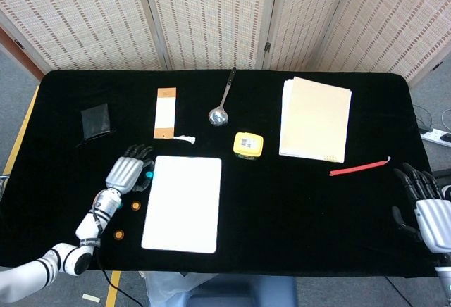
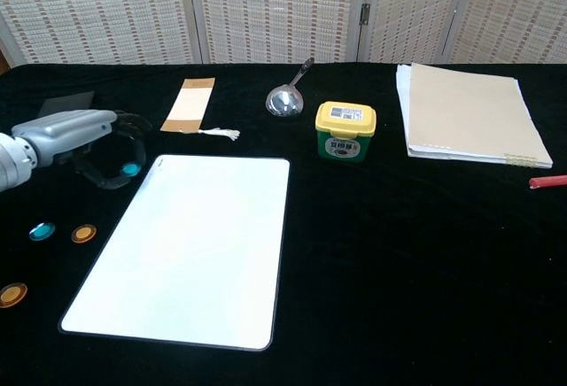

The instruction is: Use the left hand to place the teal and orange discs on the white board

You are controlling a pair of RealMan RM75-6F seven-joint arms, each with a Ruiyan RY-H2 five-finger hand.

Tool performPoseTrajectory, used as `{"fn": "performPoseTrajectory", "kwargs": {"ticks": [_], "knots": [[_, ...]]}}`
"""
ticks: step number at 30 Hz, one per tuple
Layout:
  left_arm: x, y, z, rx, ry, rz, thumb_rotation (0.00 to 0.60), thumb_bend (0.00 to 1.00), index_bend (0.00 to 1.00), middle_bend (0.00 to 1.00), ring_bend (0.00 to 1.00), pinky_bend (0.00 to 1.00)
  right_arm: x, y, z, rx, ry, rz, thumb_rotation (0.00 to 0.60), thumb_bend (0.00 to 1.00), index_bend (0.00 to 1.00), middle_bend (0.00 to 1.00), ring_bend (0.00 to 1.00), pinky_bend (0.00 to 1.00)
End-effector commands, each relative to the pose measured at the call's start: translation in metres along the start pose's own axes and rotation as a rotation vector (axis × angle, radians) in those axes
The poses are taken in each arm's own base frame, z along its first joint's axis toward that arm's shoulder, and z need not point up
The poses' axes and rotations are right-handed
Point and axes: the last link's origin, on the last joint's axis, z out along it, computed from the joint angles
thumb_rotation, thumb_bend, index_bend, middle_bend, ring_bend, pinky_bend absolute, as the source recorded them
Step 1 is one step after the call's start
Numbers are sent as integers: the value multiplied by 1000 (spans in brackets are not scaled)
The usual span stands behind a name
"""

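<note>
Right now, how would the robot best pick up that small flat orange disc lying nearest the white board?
Probably by its thin rim, coming straight down from above: the small orange disc lies flat on the black cloth, so only opposite edges offer a pinch. The teal disc beside it leaves little room on that side.

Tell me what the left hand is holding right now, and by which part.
The left hand holds a teal disc in its fingertips, near the white board's left edge; which part of the disc they grip cannot be told.
</note>
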Motion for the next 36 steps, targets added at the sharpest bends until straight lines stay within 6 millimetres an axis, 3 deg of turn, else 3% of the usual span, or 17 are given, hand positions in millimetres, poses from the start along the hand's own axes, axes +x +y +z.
{"fn": "performPoseTrajectory", "kwargs": {"ticks": [1,9,14,16,21,26,36], "knots": [[0,19,7,-35,-9,6,600,428,516,148,7,0,0,1,-1,-5,1,1,600,533,0,1,0,0],[-5,40,13,-67,-40,34,600,427,478,148,0,0,1,6,-4,-21,5,6,600,533,0,1,0,0],[-4,41,8,-62,-53,22,600,388,328,143,0,0,1,7,-4,-21,7,11,600,533,0,1,0,0],[-1,37,3,-54,-45,26,600,382,319,139,0,0,0,7,-3,-17,7,10,600,533,0,1,0,0],[9,21,-15,-37,-28,34,600,386,405,139,0,0,0,4,-1,-3,6,10,600,534,0,1,0,0],[15,0,-44,-20,-10,40,600,388,435,139,0,0,-1,1,0,8,3,9,600,533,0,1,0,0],[0,-29,-94,-2,-17,62,600,387,446,139,0,0,-3,-3,4,25,-6,7,600,533,0,1,0,0]]}}
